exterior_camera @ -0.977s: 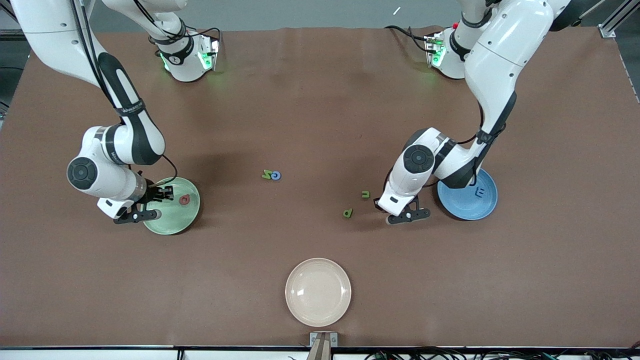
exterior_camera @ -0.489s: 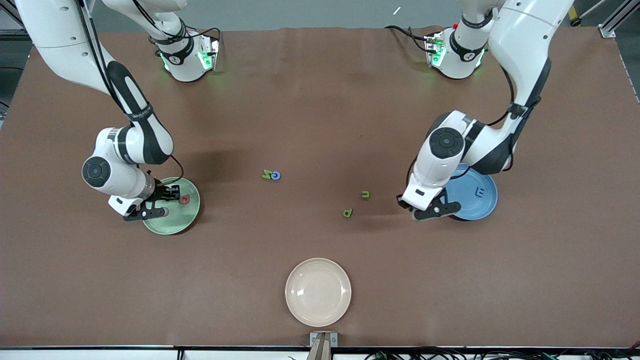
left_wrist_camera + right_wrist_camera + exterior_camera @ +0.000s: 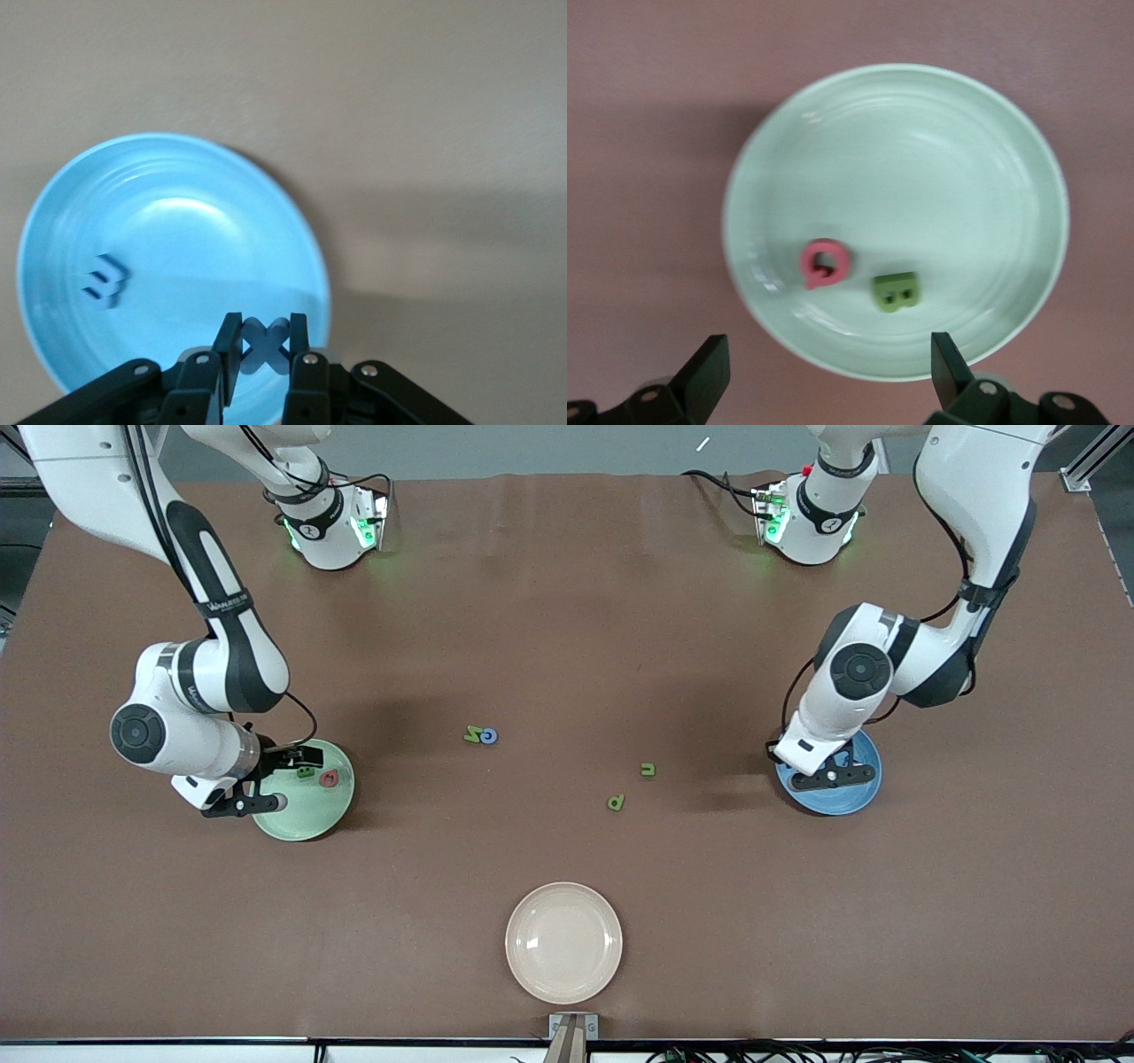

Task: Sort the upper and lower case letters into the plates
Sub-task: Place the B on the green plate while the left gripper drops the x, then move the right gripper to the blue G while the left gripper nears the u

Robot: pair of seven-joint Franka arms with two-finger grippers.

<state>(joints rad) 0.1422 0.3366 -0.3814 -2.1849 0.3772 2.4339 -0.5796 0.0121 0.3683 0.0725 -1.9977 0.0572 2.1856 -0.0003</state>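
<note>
Both grippers hovering over their plates

Right gripper (image 3: 824, 376) spread wide over mint green plate (image 3: 310, 815) – left gripper (image 3: 261, 341) pinching blue X (image 3: 264, 341) over blue plate (image 3: 62, 239).

A cream-white plate (image 3: 563, 942) sits by itself on the brown table (image 3: 567, 620), close to the front camera's edge, right side up and with nothing in it. Just past that edge there's a small grey bracket (image 3: 573, 1029), pretty much lined up with the plate.
</note>
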